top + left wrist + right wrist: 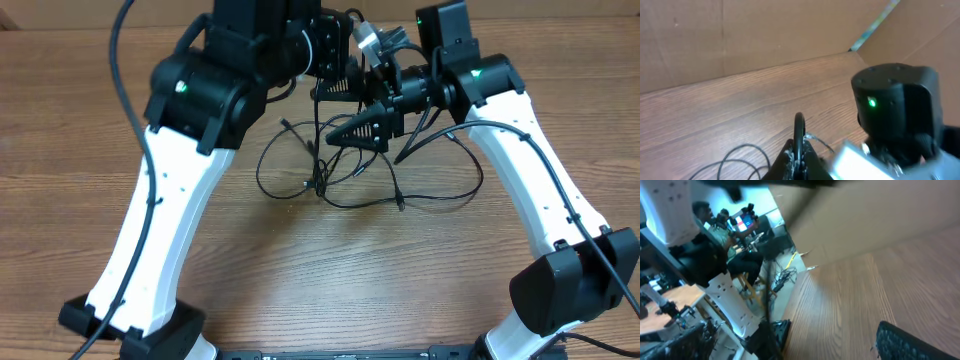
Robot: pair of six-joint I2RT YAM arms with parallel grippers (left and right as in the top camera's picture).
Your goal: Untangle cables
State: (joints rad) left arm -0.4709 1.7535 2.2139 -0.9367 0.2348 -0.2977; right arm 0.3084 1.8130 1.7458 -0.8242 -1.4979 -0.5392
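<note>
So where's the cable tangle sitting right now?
In the overhead view the cables lie looped on the table between the left arm and right arm, just below the right gripper.

The table (pixel 300 280) looks like matt wood-grain laminate, warm brown and pretty smooth, and the walls (pixel 740 40) behind it are plain matt cardboard. The cables (pixel 322 182) are thin and black with a dull, rubbery-looking jacket, plus tiny silvery metal-looking plug ends that are hard to make out. The arm links (pixel 165 230) are smooth white plastic with a slight sheen, while the joint housings (pixel 200 95) are matt black plastic.
</note>
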